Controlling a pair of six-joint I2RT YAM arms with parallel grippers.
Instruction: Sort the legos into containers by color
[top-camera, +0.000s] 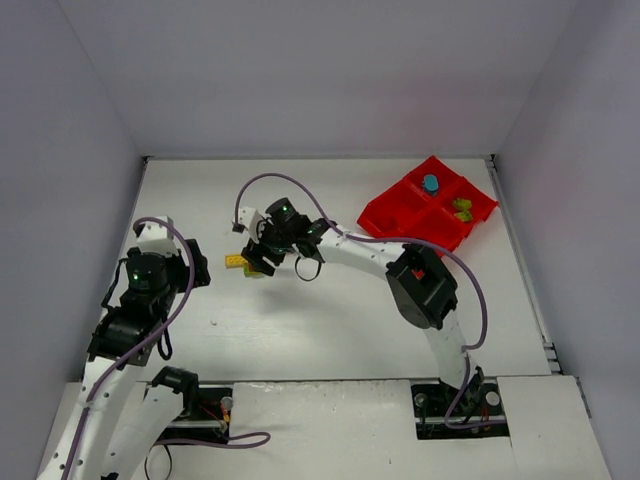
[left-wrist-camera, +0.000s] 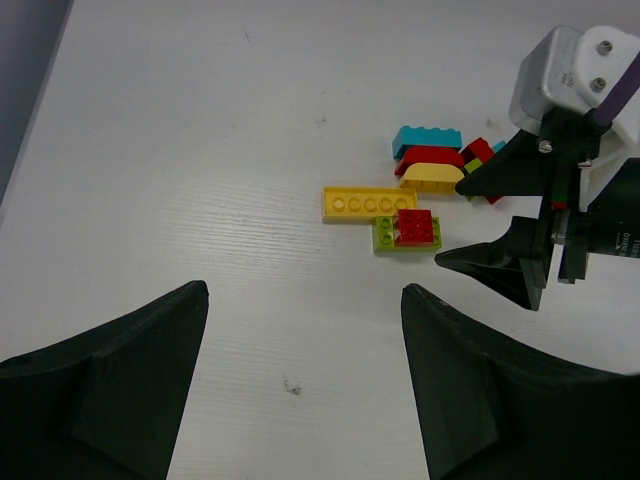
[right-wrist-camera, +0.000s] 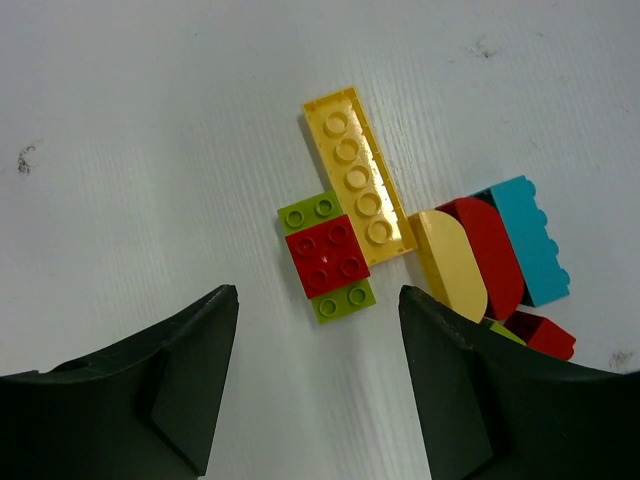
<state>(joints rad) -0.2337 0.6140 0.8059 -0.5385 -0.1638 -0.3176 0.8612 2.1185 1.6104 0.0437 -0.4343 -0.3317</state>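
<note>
With right pincer (right-wrist-camera: 316, 300) released above bricks (right-wrist-camera: 470, 250) toward the table (top-camera: 330, 330) left edge, left pincer (left-wrist-camera: 305, 292) released nearer that edge.

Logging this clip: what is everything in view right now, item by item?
tray: one, red, four compartments, table's far right
tray cyan brick: one, far compartment
tray lime bricks: seemingly two, right compartment
yellow plate: one, long, in the pile on the table
lime plate: one, beside the yellow plate
red square: one, stacked on the lime plate
yellow curved brick: one, pile
red curved brick: one, against the yellow curved brick
pile cyan brick: one, against the red curved brick
red brick: one, partly hidden
table: one, white
left end effector: black, open, short of the pile
right end effector: black, open, over the pile
</note>
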